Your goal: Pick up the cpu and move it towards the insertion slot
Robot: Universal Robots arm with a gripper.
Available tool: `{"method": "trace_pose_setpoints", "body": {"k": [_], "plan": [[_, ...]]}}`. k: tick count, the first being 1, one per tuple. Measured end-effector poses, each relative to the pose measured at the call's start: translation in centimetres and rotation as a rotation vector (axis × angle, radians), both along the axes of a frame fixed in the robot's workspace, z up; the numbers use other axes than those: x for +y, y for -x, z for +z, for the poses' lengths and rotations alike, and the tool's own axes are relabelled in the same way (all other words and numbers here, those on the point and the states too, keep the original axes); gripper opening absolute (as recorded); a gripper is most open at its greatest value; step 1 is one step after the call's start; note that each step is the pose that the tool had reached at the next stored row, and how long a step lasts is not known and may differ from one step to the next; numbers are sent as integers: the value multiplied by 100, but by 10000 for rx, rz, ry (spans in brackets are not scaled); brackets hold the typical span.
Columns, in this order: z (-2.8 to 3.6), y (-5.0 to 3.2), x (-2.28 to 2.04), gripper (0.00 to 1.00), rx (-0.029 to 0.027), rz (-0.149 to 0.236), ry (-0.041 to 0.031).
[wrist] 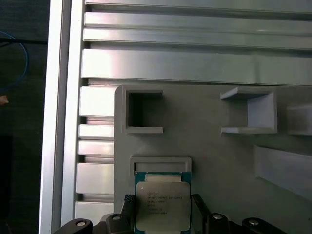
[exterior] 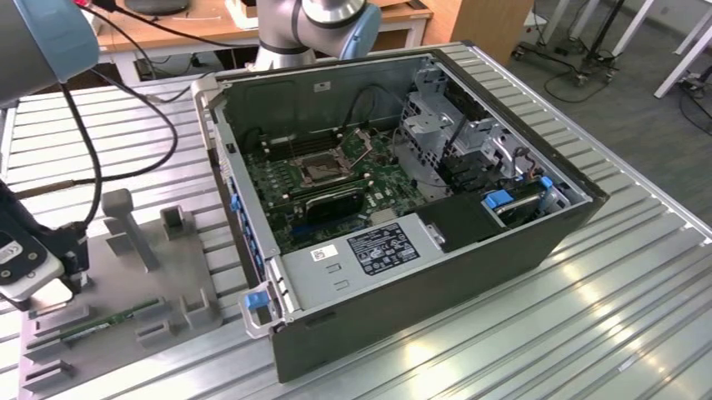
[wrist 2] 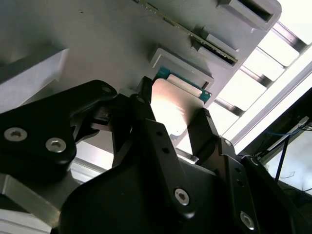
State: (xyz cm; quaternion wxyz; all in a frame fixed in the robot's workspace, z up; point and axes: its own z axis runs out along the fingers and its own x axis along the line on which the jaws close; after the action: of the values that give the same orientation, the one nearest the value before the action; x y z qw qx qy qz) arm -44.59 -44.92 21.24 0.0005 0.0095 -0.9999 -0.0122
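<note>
At the exterior view's left edge, the gripper [exterior: 39, 279] hangs low over a grey tray [exterior: 112, 275]. The tray lies on the ribbed metal table [exterior: 579, 333], just beside the open PC case [exterior: 423, 308].

Gripper is clamped on the cpu. In the first wrist view the two black fingers [wrist: 128, 210] sit flush against opposite side edges of the cpu [wrist: 162, 197], w/ the gripper [wrist: 163, 209] centred on it. Second wrist view agrees: cpu [wrist 2: 173, 105] is wedged btwn the fingers [wrist 2: 146, 100], silvery top toward the camera, green rim showing at its far edge. The opening is only as wide as the chip.

Cpu is at a square recess [wrist: 162, 163] near the tray's edge, and its far edge overlaps the recess's raised rim. Can't tell whether it rests in the recess or is raised off it. Another square pocket [wrist: 144, 111] lies further along the tray, w/ table slats beyond.

Slot [exterior: 323, 167] is on the green board inside the case, dark centre w/ a metal frame. It's well apart from gripper & cpu, w/ the case wall btwn them. A green RAM stick [exterior: 112, 319] lies on the tray near the gripper, apart from it. A black cable [exterior: 167, 125] loops above the table behind the tray.
</note>
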Motion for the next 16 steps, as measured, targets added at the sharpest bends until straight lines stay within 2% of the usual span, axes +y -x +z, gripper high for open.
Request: {"method": "trace_pose_setpoints", "body": {"k": [16], "plan": [[427, 0, 0, 54, 0, 0, 0]]}}
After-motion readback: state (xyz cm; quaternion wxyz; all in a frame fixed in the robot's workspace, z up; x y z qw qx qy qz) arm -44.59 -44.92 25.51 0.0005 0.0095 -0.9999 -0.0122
